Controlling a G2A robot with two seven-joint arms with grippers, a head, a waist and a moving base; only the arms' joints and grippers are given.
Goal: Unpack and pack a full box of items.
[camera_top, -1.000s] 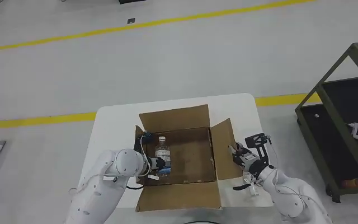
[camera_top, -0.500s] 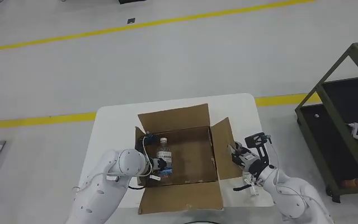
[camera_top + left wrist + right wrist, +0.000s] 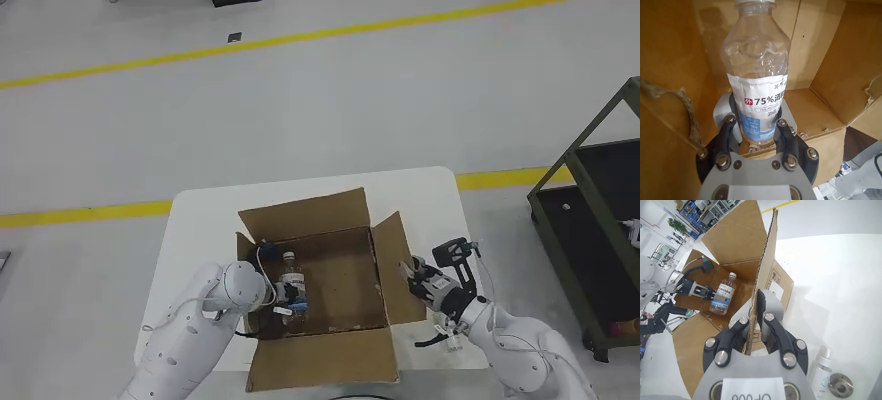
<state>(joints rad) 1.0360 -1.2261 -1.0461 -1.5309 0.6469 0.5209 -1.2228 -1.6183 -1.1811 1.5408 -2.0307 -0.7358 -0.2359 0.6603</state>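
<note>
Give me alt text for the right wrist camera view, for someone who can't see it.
The right claw pinches the edge of a cardboard box's raised flap. Inside the open box, the left claw grips a clear labelled bottle; a small clear bottle sits on the white table near the right claw.

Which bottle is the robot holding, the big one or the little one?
The big labelled bottle inside the box: the left tool is shut on it. The little bottle sits outside on the table, ungripped.
</note>
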